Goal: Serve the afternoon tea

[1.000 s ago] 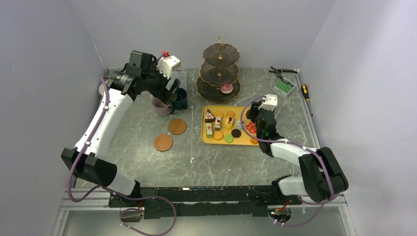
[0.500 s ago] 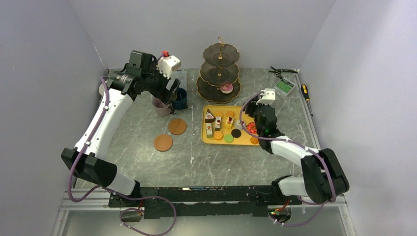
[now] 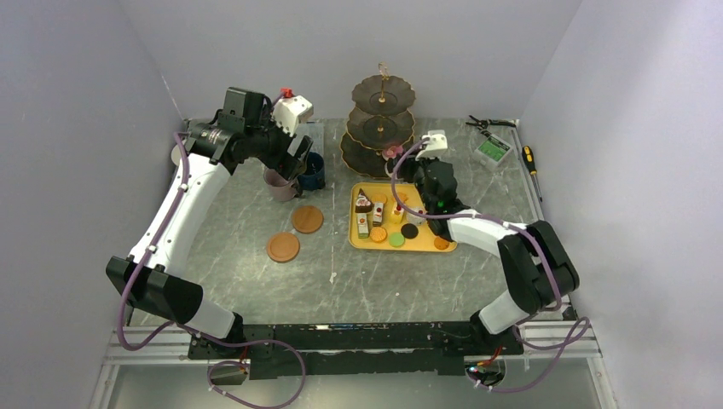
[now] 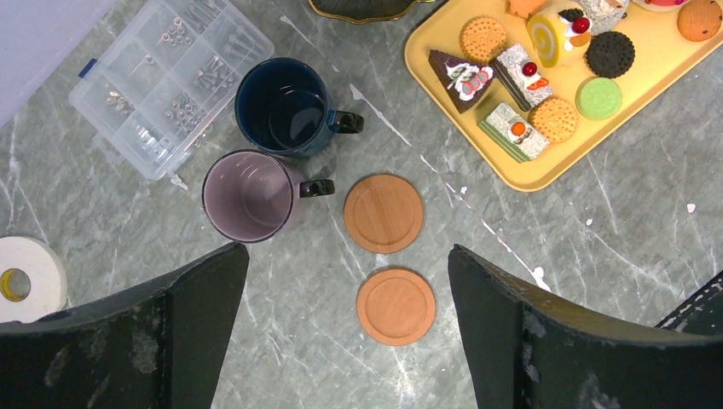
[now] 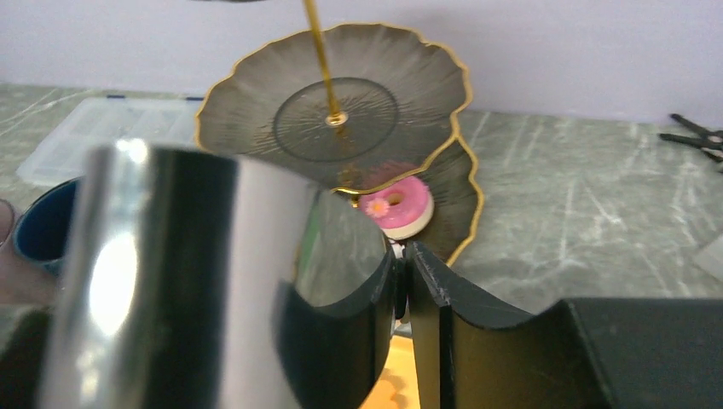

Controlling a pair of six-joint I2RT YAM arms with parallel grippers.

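The dark gold-trimmed stand point(image 3: 380, 128) has one pink donut point(image 3: 392, 153) on its bottom tier. My right gripper point(image 3: 412, 173) hovers just right of it, over the yellow tray's point(image 3: 424, 245) far edge. In the right wrist view it point(image 5: 402, 281) is shut on tongs with a shiny arm point(image 5: 170, 281). Their black tips nearly meet below the donut point(image 5: 395, 204). My left gripper point(image 4: 349, 281) hangs open high above the mauve mug point(image 4: 247, 196), navy mug point(image 4: 290, 106) and two coasters point(image 4: 383, 213). Cake slices point(image 3: 371, 213) and macarons point(image 3: 396, 239) lie on the tray.
A clear compartment box point(image 4: 162, 85) and a white tape roll point(image 4: 26, 277) lie left of the mugs. Pliers point(image 3: 488, 124), a green card point(image 3: 493, 149) and a screwdriver point(image 3: 530, 162) sit at the back right. Walls close in on three sides.
My right arm has swung from the tray's right side up and left toward the stand. The reddish donut seen by that side still lies there. The left arm is still.
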